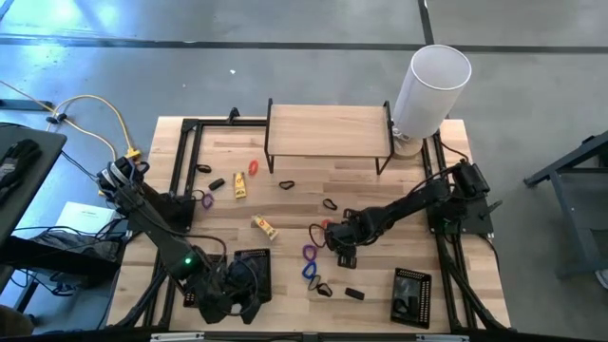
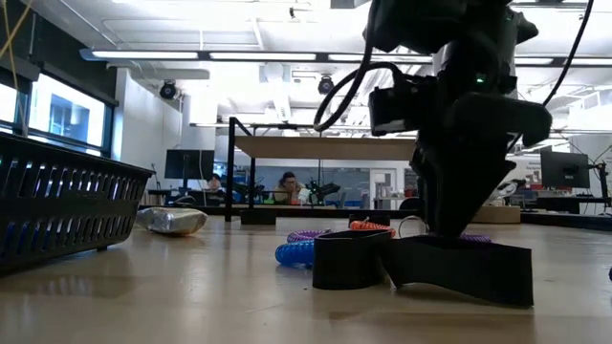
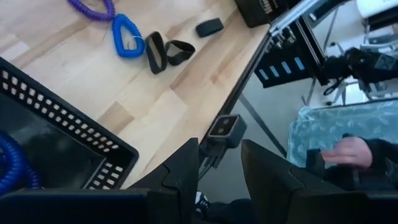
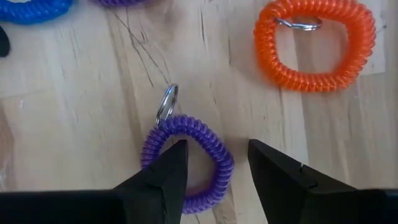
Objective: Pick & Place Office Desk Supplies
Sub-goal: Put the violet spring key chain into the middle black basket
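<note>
Most of the sorting is left to do. The right gripper [image 4: 212,163] hangs low over the table with its jaws parted and empty, a purple coil loop [image 4: 186,163] lying flat between and just ahead of the tips, its metal ring [image 4: 166,102] farther ahead; an orange coil loop [image 4: 316,43] lies well beyond, off to one side. The left gripper [image 3: 219,163] is poised past the corner of a black mesh tray [image 3: 68,134], jaws apart and holding nothing; a blue coil [image 3: 12,165] already sits in that tray. Yellow packets [image 1: 264,226], black clips [image 1: 330,204] and more loops remain scattered on the table [image 1: 361,180].
</note>
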### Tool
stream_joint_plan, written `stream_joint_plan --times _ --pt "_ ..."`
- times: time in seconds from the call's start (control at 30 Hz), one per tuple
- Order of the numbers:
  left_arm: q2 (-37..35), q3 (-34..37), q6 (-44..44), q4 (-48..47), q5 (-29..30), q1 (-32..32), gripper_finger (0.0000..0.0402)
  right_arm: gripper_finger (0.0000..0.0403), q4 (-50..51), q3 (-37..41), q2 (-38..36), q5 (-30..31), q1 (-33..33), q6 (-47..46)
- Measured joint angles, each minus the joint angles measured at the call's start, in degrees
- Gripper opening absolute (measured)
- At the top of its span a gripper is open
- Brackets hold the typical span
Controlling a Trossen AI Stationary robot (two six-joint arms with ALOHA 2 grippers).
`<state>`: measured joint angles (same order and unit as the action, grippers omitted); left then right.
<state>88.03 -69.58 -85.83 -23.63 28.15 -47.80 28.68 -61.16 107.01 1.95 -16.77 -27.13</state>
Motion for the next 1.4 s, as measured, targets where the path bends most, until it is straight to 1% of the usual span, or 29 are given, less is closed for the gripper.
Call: stream_joint_plan --times 0.13,0.23,0.33,0.47,0.53,0.67,0.87,1.0,1.1,1.2,1.4 --pt "0.0 0.0 2.2 0.0 0.3 -0.5 0.0117 0.0153 0.2 0.0 1.5 -0.4 0.2 0.0" --pt "0.0 0.0 4.2 0.0 0.3 -0.5 0.0117 0.0133 0.6 -0.1 2.0 -0.9 0.3 0.0" --pt "0.0 0.0 6.3 0.0 0.1 -0.3 0.0117 0.0096 1.5 -0.1 2.0 -0.9 0.1 -0.5" --pt "0.0 0.0 9.1 0.0 -0.2 -0.3 0.0117 0.0029 2.4 -0.1 2.0 -1.1 0.1 -2.9" --pt "0.0 0.0 10.2 0.0 -0.1 -0.3 0.0117 0.0013 2.7 -0.1 1.8 -1.4 0.0 -3.3" --pt "0.0 0.0 12.6 0.1 0.4 0.6 0.0117 0.0008 3.4 0.2 0.3 -1.0 0.0 -5.5" --pt "0.0 0.0 18.2 0.1 0.2 2.7 0.0117 0.0005 6.8 0.8 -4.3 -1.3 -0.3 -7.8" --pt "0.0 0.0 18.5 0.3 0.1 4.0 0.0117 0.0005 7.9 0.4 -8.9 -0.8 -0.9 -10.3" --pt "0.0 0.0 21.0 0.3 -0.2 5.6 0.0117 0.0004 8.4 0.7 -11.7 -1.2 -2.4 -11.9" --pt "0.0 0.0 27.4 0.5 -0.1 7.8 0.0117 0.0004 6.1 0.4 -15.3 -0.7 -4.6 -14.8" --pt "-0.1 0.0 47.1 0.8 0.2 13.7 0.0117 0.0004 -1.2 0.4 -21.8 8.0 -8.6 -17.1"
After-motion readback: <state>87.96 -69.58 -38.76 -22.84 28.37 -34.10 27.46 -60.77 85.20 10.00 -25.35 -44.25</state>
